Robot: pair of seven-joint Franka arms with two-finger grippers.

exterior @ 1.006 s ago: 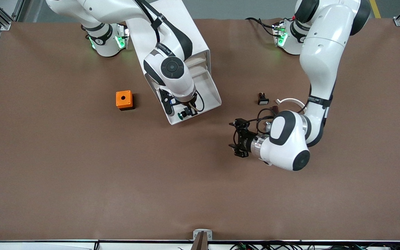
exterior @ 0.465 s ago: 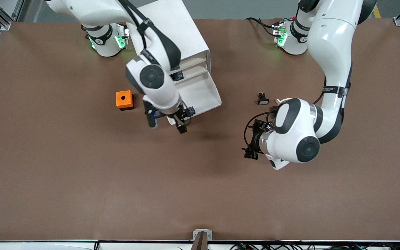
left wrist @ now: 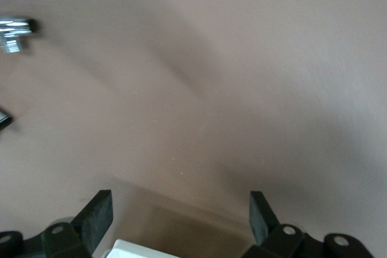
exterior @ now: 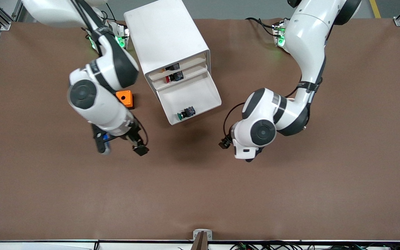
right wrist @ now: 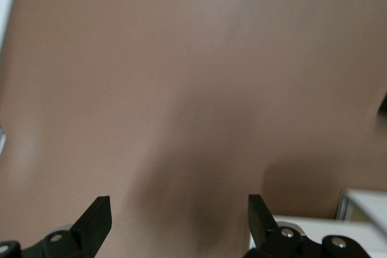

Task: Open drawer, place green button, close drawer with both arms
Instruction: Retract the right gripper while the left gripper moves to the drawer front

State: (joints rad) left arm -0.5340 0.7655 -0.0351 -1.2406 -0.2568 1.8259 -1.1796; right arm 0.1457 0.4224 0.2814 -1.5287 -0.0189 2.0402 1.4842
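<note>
Green-capped button [exterior: 185, 113] in drawer [exterior: 200, 92]

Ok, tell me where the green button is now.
In the front view, the green button lies inside the open drawer, near its front edge, toward the corner nearer the orange box; no claw touches it.

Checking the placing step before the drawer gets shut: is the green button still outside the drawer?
No, the button lies inside the open drawer, near its front corner, with neither end effector touching it.

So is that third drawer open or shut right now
Open. The drawer sticks out of the cabinet, with the button lying inside it.
</note>
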